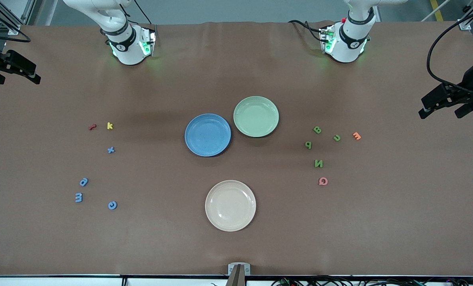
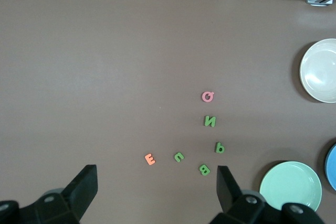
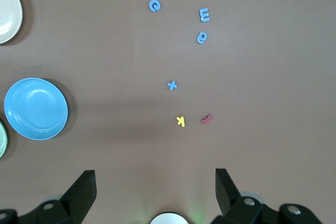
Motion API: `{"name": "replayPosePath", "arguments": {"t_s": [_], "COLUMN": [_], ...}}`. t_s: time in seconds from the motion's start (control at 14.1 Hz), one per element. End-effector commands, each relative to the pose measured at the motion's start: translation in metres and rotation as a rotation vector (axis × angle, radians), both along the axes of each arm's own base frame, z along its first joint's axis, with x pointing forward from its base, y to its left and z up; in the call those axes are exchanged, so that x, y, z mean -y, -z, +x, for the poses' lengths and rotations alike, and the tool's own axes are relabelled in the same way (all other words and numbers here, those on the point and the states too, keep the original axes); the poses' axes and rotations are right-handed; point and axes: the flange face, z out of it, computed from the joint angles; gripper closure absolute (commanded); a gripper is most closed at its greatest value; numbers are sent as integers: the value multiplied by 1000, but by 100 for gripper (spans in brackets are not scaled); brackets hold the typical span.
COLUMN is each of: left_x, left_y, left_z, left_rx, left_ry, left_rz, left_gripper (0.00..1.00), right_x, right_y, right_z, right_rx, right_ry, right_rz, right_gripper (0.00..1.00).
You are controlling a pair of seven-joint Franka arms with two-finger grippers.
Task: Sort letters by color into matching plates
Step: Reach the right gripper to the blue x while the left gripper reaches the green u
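Note:
The blue plate (image 1: 207,135) and the pale green plate (image 1: 256,116) lie side by side mid-table, both empty. Several blue letters lie toward the right arm's end: an x (image 1: 111,149), a d (image 1: 83,182), an E (image 1: 79,197) and a C (image 1: 112,205). Several green letters lie toward the left arm's end: a B (image 1: 317,130), a U (image 1: 336,138), a P (image 1: 308,145) and an N (image 1: 318,163). My left gripper (image 2: 156,187) is open and empty, high over the table beside the green letters. My right gripper (image 3: 156,190) is open and empty, high over its own base.
A cream plate (image 1: 230,205) lies nearer the front camera than the two plates. A red letter (image 1: 92,127) and a yellow k (image 1: 109,126) lie by the blue x. An orange E (image 1: 356,136) and a pink Q (image 1: 323,181) lie among the green letters.

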Motion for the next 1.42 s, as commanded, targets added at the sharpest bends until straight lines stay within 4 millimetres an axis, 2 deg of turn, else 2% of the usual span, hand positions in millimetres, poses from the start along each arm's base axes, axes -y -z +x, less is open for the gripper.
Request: {"name": "replayPosePath", "arguments": {"t_s": [0.0, 0.21, 0.5, 0.78, 0.92, 1.06, 1.27, 1.35], "left_x": [-1, 0, 1, 11, 30, 41, 55, 58], "left_y": [-7, -7, 10, 62, 99, 132, 169, 183], "left_z": [-2, -2, -3, -4, -8, -13, -19, -22], "left_rx": [-1, -1, -73, -176, -214, -238, -242, -243], "left_ry": [12, 12, 1, 3, 3, 1, -4, -15], "left_rz": [19, 19, 18, 10, 15, 21, 25, 26], "left_gripper": [0, 0, 0, 0, 0, 0, 0, 0], "right_x": [-2, -2, -3, -1, 1, 7, 17, 27], "right_y": [-3, -4, -7, 2, 11, 27, 92, 105], "right_z": [-4, -3, -4, 5, 12, 23, 68, 77], "right_rx": [11, 14, 13, -7, -24, -45, -124, -141], "right_ry": [11, 11, 7, 14, 7, 14, 28, 43], "right_rz": [10, 10, 10, 8, 8, -7, -6, -6], "right_gripper": [0, 0, 0, 0, 0, 0, 0, 0]}}
